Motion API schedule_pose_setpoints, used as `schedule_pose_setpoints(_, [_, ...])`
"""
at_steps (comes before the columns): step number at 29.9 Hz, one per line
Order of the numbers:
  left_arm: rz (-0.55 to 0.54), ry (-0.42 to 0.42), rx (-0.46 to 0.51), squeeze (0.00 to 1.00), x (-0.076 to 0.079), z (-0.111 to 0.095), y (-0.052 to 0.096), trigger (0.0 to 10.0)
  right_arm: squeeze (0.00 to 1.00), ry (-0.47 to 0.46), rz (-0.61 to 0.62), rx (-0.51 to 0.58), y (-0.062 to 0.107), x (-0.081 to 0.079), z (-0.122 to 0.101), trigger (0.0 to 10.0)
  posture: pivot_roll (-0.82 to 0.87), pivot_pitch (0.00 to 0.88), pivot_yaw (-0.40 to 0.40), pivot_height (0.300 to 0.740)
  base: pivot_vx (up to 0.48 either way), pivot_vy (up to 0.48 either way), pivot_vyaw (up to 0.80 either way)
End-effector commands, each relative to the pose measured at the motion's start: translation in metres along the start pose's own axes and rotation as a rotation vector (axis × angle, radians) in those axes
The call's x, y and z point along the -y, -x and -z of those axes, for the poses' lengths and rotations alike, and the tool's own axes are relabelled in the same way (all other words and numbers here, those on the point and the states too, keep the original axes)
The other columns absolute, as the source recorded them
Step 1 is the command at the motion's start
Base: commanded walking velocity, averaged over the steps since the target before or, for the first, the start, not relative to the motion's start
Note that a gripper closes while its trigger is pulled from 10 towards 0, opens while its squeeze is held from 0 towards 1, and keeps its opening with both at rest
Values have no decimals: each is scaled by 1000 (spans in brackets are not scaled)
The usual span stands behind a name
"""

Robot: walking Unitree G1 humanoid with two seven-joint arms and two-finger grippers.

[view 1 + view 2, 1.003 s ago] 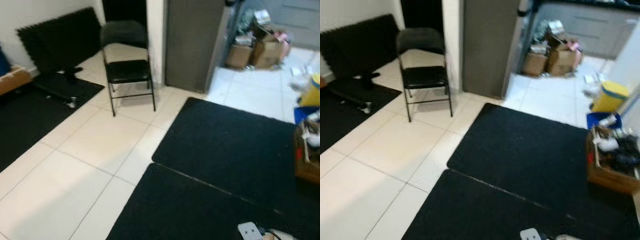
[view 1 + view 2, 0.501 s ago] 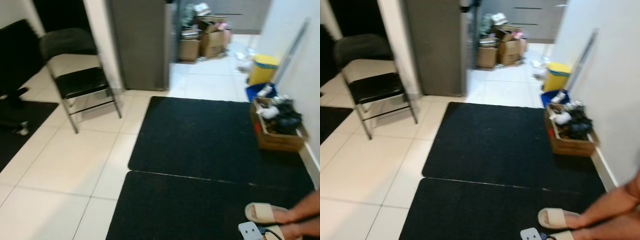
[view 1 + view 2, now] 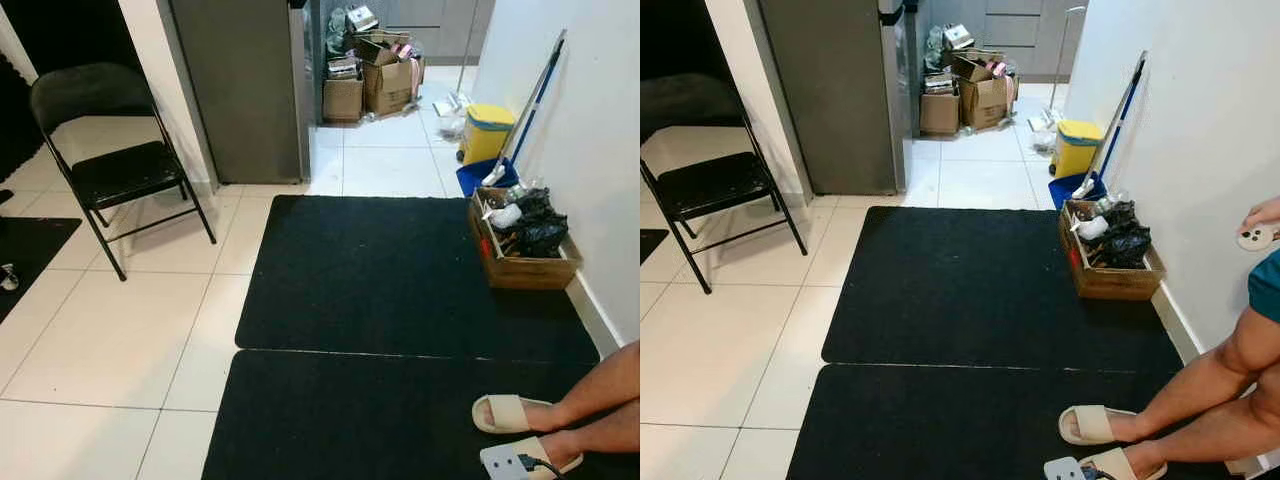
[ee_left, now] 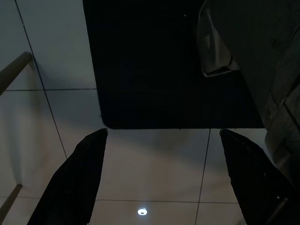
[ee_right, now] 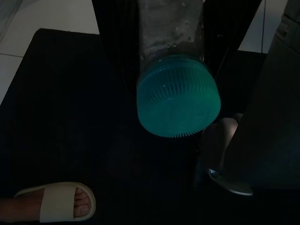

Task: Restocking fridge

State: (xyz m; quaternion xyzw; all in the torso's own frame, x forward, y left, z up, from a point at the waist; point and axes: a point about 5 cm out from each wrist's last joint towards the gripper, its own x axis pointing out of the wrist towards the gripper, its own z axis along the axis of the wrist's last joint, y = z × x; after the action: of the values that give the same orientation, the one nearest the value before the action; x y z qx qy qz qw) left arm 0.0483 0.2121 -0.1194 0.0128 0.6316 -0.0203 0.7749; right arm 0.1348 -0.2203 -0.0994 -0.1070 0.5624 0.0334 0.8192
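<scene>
My right pincer (image 5: 171,70) clamped on teal-capped bottle (image 5: 178,96) w/ cap down, left pincer (image 4: 161,176) spread wide over floor (image 4: 154,164), wooden crate (image 3: 525,268) w/ black bags by wall.

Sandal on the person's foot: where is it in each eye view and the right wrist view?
Left eye view: sandal low right, on the near mat.
Right eye view: sandal low right, same mat.
Right wrist view: sandal on the mat, past the bottle.
Shared landmark: the black mat.
</scene>
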Motion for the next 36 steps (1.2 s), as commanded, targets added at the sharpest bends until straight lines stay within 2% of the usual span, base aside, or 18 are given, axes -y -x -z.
schedule_pose_setpoints(1, [46,9,259,0,9,-68,-1,10000,0,-8,10,10,0,2,-2,10000,-20,0,-17,740,296,0,0])
schedule_pose_setpoints(6, [51,6,253,0,10,-67,-1,10000,0,-4,7,7,0,2,-2,10000,-19,0,-17,740,316,0,0])
schedule_pose_setpoints(15, [51,4,247,0,9,-65,-1,10000,0,-14,11,8,0,3,-2,10000,-18,0,-18,740,322,0,-774])
schedule_pose_setpoints(19, [52,5,246,0,9,-65,-1,10000,0,-8,11,9,0,3,-3,10000,-19,0,-18,740,329,0,0])
schedule_pose_setpoints(26, [54,4,244,0,9,-64,-1,10000,0,-30,11,14,0,3,-4,10000,-19,0,-18,740,328,0,-781])
schedule_pose_setpoints(36, [56,0,245,0,10,-64,-1,10000,0,-17,15,23,0,4,-5,10000,-20,0,-21,740,327,0,0])
